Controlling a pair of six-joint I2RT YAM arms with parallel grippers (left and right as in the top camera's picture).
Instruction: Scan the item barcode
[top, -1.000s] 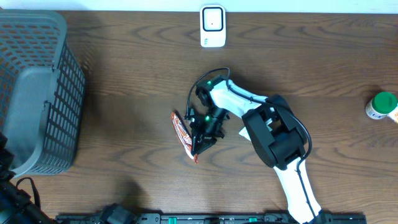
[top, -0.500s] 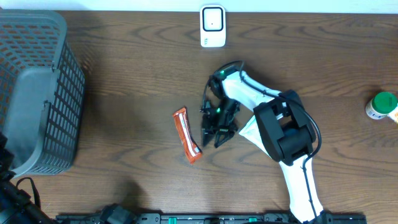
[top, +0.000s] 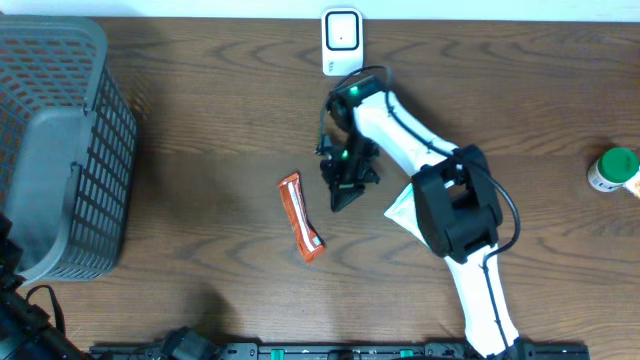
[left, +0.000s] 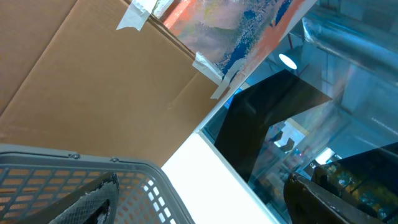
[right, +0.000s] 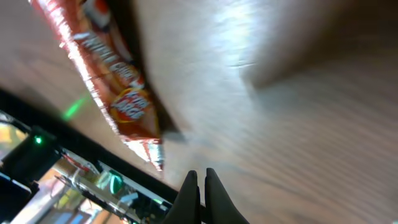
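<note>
Right gripper (top: 344, 192) is shut tight and holding nothing: fingertips pressed together at bottom centre of the right wrist view, tip pointing down in the overhead. Snack bar (top: 301, 218) lies flat on the table (top: 200, 250) at centre frame, just left of the gripper and apart from it. Orange wrapper, long axis running upper left to lower right. No barcode visible on the face showing. Scanner (top: 342, 42) sits at top centre, well apart from the bar. Basket (top: 115, 160) far left, green-capped bottle (top: 614, 170) at right edge, neither involved. Left gripper (left: 205, 205) spread wide, empty, looking over the basket rim. Step as I read it: the pick, not yet made. Next move needs: open right jaws, drop over the bar across its narrow width, close, lift, then try the hidden side toward the scanner
</note>
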